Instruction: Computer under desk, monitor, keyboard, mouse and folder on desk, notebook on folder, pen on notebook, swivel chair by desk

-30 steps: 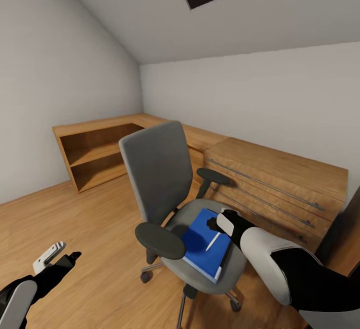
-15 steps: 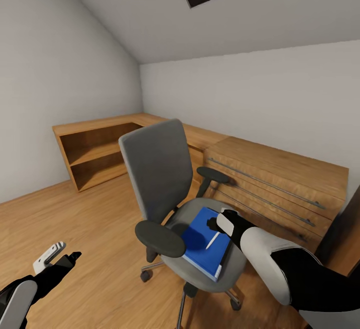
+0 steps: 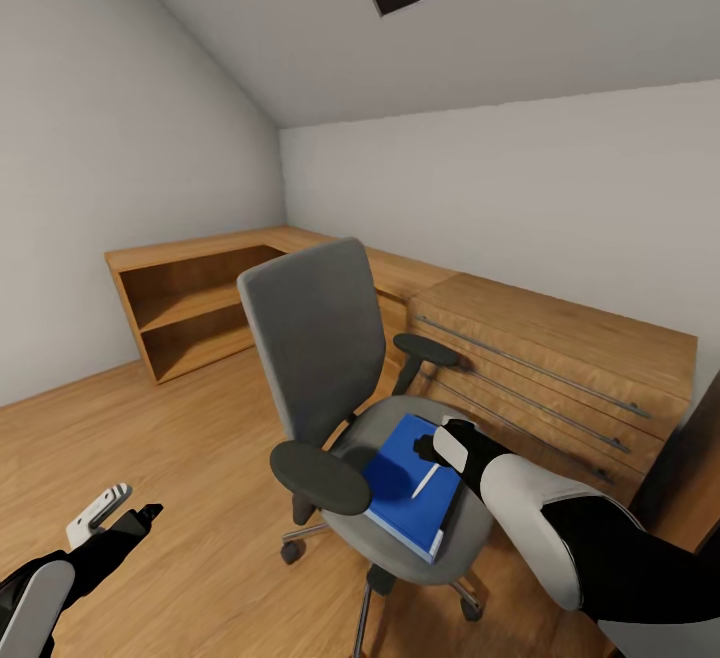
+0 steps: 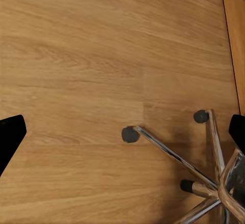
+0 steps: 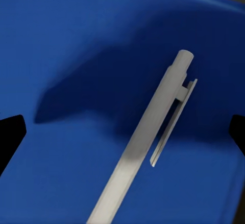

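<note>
— Right gripper (image 3: 428, 446), how does it stand?
— It hangs just over the blue notebook (image 3: 412, 483) on the chair (image 3: 330, 358) seat, near the seat's far edge. From the wrist camera its two dark fingertips (image 5: 10, 134) sit wide apart at either side, nothing between them but the pen (image 5: 145, 142) lying below.

— And the pen itself?
— White, with a clip, lying flat on the notebook cover (image 5: 76, 40), slanting across it. In the head view it shows as a pale sliver (image 3: 426, 482) on the blue, toward the seat's right edge.

— Is there a folder under the notebook?
— A thicker blue edge shows at the stack's near corner; I cannot tell whether that is a separate folder.

— Left gripper (image 3: 125, 518)?
— Low over the wooden floor (image 4: 102, 55), well apart from the seat, fingers spread. Its camera looks down on the chair's chrome legs and castors (image 4: 130, 134).

— The desk (image 3: 560, 338)?
— Wooden, along the far wall just behind the chair, running into the corner.
</note>
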`<state>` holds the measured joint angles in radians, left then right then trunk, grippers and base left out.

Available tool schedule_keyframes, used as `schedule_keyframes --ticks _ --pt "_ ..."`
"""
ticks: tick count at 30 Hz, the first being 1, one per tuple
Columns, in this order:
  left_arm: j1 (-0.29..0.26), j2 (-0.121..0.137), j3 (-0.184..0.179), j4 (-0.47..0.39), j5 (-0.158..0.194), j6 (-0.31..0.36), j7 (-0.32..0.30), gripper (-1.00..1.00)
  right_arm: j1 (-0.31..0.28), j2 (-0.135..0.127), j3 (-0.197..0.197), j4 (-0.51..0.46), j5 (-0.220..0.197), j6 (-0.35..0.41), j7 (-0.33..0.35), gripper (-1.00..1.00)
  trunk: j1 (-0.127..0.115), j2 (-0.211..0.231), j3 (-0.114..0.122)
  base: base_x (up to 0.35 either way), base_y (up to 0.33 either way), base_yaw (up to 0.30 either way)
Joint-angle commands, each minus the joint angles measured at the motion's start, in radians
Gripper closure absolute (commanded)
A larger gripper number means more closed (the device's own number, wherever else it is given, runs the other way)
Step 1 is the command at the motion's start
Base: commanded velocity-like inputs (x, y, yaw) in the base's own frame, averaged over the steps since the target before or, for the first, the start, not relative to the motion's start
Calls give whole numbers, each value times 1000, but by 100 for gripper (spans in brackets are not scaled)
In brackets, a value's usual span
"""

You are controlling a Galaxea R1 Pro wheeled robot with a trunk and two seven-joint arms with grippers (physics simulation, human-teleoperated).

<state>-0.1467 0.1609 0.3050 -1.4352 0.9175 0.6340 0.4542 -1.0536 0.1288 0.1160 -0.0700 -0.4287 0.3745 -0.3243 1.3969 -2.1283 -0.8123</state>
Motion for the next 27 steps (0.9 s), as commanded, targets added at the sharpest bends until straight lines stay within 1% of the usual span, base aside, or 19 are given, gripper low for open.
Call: schedule_keyframes --ticks 1,8,27 --pt "-1 0 0 -2 11 3 9 -100 0 0 9 -2 -9 6 -9 100 0 0 -1 0 0 0" --pt "-1 0 0 -1 11 3 9 -100 0 0 10 -3 -9 6 -23 100 0 0 -1 0 0 0" --pt "-1 0 0 0 11 5 9 -100 0 0 10 -4 -9 6 -24 100 0 0 -1 0 0 0"
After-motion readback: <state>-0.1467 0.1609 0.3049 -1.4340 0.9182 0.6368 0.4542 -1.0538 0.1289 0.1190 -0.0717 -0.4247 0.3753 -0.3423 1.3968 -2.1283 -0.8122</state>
